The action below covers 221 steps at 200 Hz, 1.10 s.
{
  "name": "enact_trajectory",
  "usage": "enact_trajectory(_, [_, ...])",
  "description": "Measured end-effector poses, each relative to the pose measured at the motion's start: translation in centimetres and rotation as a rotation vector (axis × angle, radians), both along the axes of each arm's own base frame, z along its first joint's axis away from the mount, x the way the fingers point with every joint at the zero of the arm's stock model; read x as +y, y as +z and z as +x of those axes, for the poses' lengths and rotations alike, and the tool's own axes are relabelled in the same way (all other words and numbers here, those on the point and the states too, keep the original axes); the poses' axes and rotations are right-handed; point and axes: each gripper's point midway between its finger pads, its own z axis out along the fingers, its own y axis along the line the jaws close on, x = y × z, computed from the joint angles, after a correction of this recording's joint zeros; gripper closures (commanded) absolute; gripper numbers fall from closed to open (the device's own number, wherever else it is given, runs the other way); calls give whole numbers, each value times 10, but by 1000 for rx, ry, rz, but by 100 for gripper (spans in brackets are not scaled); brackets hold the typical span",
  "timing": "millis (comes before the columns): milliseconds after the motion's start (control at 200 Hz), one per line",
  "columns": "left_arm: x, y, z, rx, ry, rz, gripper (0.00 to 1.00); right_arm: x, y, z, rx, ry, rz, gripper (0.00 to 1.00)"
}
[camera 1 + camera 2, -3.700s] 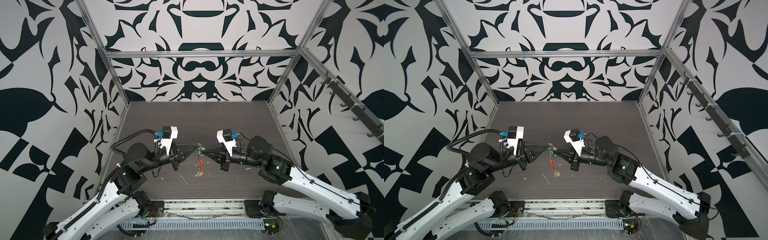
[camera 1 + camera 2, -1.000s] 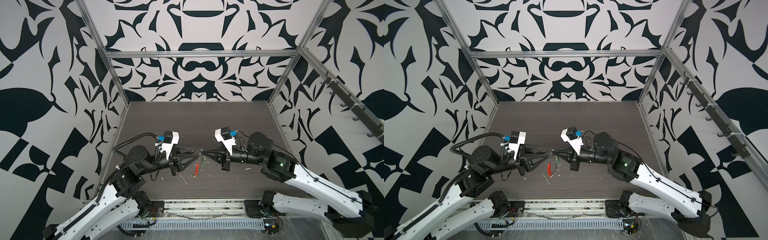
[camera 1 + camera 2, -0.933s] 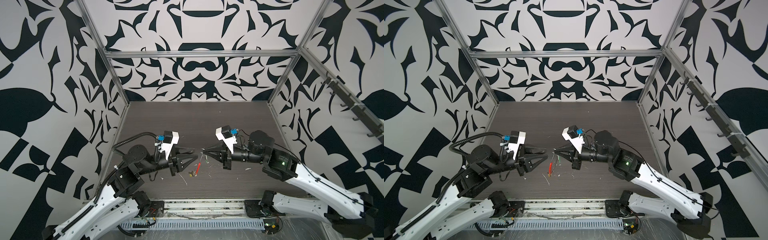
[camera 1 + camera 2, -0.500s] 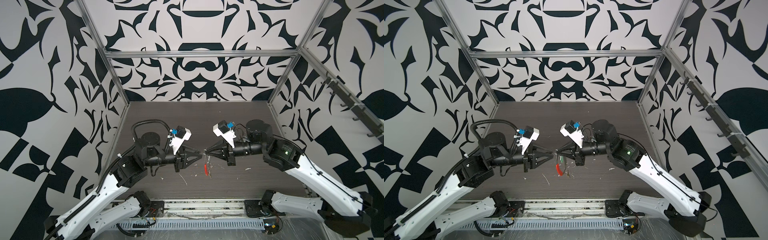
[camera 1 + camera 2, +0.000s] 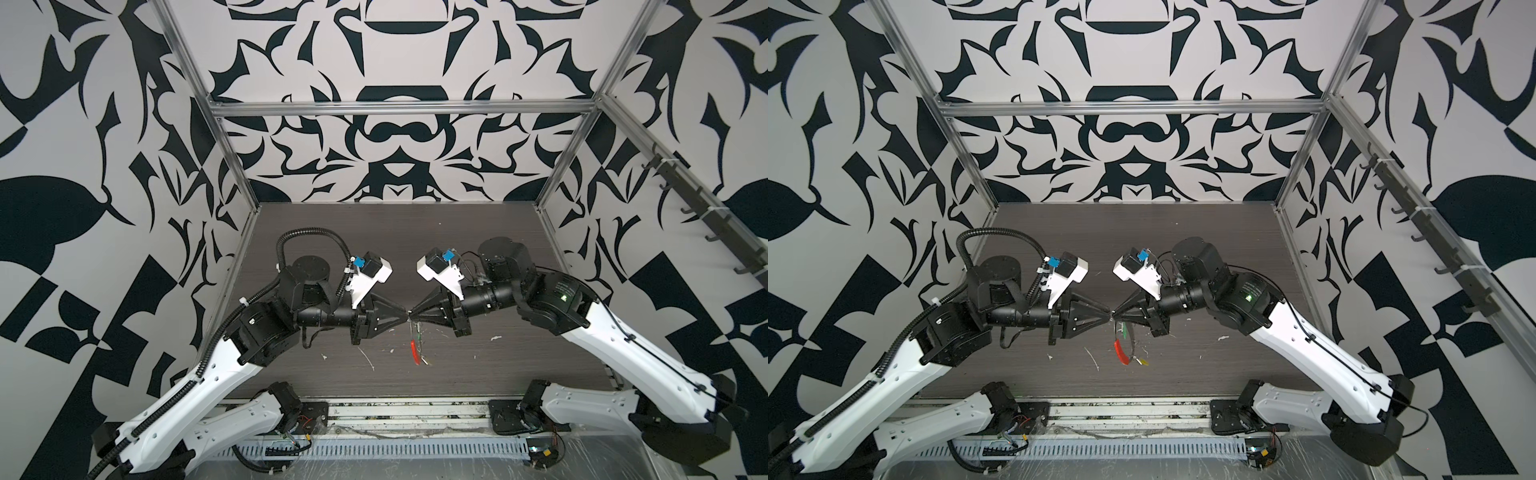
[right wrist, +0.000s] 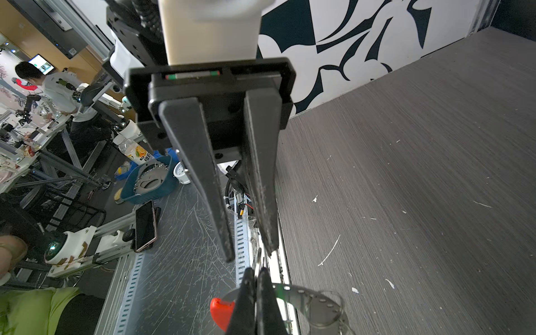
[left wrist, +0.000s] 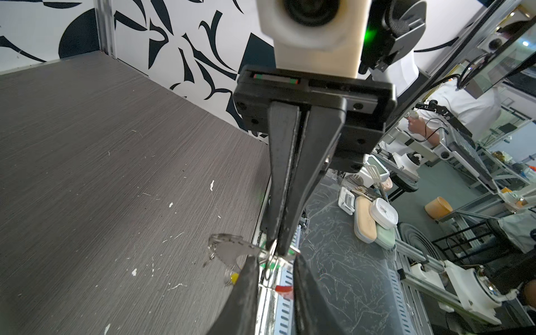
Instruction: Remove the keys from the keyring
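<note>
right black claw (image 5: pixel 412 321) clamped shut on thin grey metal keyring with red plastic sleeve (image 5: pixel 1120 348), hung above dark wood-grain table (image 5: pixel 374 241) | left black claw (image 6: pixel 250 255) narrowly parted, tips flanking the ring's top, nose-to-nose with right | small silver keys (image 7: pixel 232 253) dangled on ring: green plastic tag (image 5: pixel 1124 331) high, yellow plastic tag (image 5: pixel 1143 362) low

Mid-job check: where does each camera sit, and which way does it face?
Top views, both: above the near edge, looking down and inward; both arms whole, left gripper and right gripper tip to tip.
Left wrist: on that arm, looks along its own fingers at the right gripper.
Right wrist: mirrored, facing the left gripper.
Shared: red-sleeved grey metal keyring, in all four.
</note>
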Motion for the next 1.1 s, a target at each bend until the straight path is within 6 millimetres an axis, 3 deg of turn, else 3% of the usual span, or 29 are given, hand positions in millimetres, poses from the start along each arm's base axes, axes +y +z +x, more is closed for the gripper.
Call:
enact_trajectory(205, [-3, -4, 0, 14, -13, 10, 85, 0, -1, 0, 3, 0, -3, 100])
enact_trajectory(300, [-3, -4, 0, 16, -12, 11, 100, 0, -1, -1, 7, 3, -3, 100])
enact_trajectory(485, [-3, -3, 1, 12, -6, 10, 100, 0, 0, 0, 18, 0, -1, 100])
enact_trajectory(610, [0, 1, 3, -15, 17, -14, 100, 1, 5, 4, 15, -22, 17, 72])
enact_trajectory(740, [7, 4, 3, -52, 51, -50, 100, -3, 14, 10, -61, -74, 81, 58])
enact_trajectory(940, [17, 10, 3, -113, 100, -140, 100, -19, 20, 10, -151, -161, 210, 54])
enact_trajectory(1105, [19, 17, 4, -147, 118, -207, 100, -13, 19, 13, -162, -176, 281, 54])
